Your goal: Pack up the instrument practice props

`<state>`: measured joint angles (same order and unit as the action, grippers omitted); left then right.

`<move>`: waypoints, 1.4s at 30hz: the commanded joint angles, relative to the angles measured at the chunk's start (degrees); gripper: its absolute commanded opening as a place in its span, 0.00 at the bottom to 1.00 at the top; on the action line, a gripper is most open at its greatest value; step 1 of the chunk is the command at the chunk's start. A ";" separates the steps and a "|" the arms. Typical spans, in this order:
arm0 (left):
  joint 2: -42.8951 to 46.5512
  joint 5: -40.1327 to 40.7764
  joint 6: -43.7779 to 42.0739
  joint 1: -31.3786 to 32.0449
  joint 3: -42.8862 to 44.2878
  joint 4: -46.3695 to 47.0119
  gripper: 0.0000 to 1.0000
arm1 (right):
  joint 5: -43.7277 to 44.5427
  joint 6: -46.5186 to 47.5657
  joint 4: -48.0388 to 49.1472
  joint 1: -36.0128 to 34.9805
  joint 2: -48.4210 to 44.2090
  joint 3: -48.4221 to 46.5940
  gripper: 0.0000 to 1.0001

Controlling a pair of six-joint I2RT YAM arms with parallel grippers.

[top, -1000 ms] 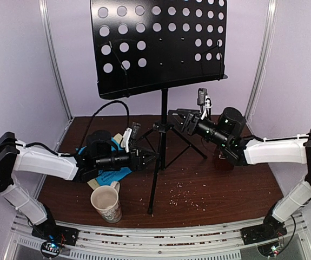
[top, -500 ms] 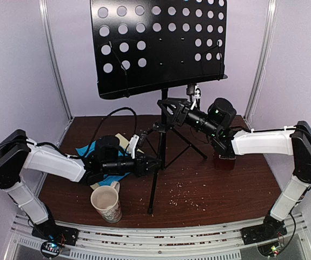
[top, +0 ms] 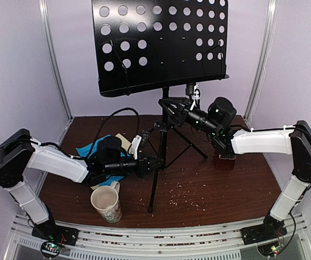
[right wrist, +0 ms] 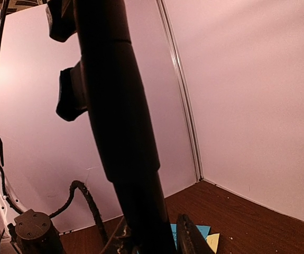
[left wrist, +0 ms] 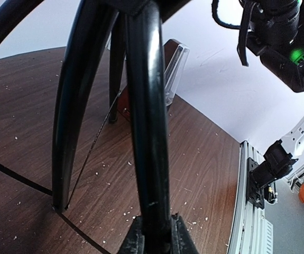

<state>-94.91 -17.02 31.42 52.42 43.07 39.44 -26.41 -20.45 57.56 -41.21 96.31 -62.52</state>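
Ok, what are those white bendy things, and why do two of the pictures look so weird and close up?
They are two robot arms with pinchers for hands. One picture looks down from above. The weird ones come from little cameras on each wrist, right beside the black music stand. The left gripper pinches it low down, the right gripper pinches its pole higher up. On the brown table sit a mug, blue and yellow music sheets and a metronome.
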 commanded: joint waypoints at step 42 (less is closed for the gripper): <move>0.78 -2.32 -17.67 0.93 -1.76 21.07 0.00 | 7.59 4.54 -10.32 -6.04 -13.06 13.10 0.87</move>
<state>-94.19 -17.85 15.51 53.67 40.64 51.24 -19.31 -15.40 48.31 -47.35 83.26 -51.75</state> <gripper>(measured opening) 0.119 0.834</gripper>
